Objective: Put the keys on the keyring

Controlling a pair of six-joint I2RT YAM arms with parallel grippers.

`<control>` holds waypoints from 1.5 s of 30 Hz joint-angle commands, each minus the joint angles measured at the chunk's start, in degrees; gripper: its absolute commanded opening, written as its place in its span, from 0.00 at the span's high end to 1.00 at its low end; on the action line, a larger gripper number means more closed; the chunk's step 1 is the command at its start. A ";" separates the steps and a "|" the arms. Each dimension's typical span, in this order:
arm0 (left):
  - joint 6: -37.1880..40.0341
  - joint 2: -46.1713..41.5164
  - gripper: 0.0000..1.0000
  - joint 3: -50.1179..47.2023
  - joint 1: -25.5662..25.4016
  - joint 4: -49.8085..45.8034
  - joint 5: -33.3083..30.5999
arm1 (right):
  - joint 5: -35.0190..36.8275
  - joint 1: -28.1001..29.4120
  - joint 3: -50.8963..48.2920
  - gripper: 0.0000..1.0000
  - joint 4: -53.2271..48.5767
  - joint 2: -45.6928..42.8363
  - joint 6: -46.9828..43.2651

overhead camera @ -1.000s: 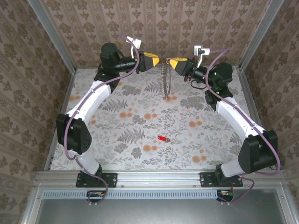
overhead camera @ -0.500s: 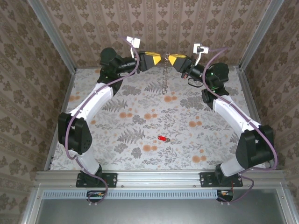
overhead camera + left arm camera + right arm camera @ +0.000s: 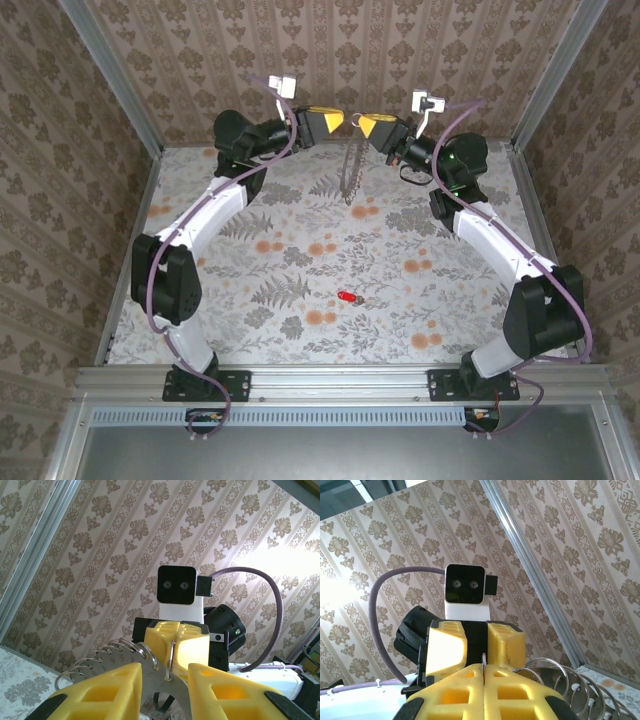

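Key (image 3: 347,298): lone red piece, lying flat on the table (image 3: 450,300), untouched; same spot as a second ago.
Keyring (image 3: 351,170): well beyond the key, toward the back wall. It hangs as a straight chain from where the two grippers meet. Its lower end looks clear of the table, though I can't be sure.
Right gripper (image 3: 364,123): above and beyond the key, a little right of it. Jaws fully closed, pinching the thin wire at the keyring's top; the right wrist view shows the wire in the seam.
Left gripper (image 3: 338,120): above and beyond the key, a little left of it, nose to nose with the right one. Jaws partway apart and empty, with the keyring's top end just short of their tips.
Change: over the last second both grippers rose and tipped upward. The chain's end came up with them, farther from the key.
Meaning: the keyring is up and held by the right gripper. The key is not yet fetched, so threading looks some way off.
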 commanded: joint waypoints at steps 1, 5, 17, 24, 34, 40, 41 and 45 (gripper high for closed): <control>-1.63 0.16 0.70 0.37 0.07 3.84 -0.22 | 1.08 0.55 2.73 1.00 3.68 0.52 1.01; -1.73 0.59 0.70 0.75 -1.82 3.93 0.07 | 1.05 0.66 3.13 1.00 3.59 0.96 1.04; -1.64 1.10 0.74 1.39 -2.19 3.89 0.40 | 0.88 0.90 3.68 1.00 3.28 1.75 1.22; -1.63 1.46 0.80 1.72 -2.28 4.04 0.35 | 0.55 1.00 3.56 1.00 3.11 1.72 1.21; -1.73 2.07 0.87 2.73 -2.45 4.39 0.24 | 0.09 1.12 3.77 1.00 2.54 1.87 1.14; -2.08 2.50 0.95 3.13 -2.45 5.10 -0.02 | -0.40 1.24 3.53 1.00 1.17 1.40 0.54; -2.02 2.58 0.98 3.28 -2.52 5.27 -0.11 | -0.38 1.14 3.48 1.00 0.73 1.28 0.31; -0.61 2.49 1.00 3.70 -2.28 4.28 0.28 | 0.11 0.60 3.26 0.84 -3.73 -0.35 -1.45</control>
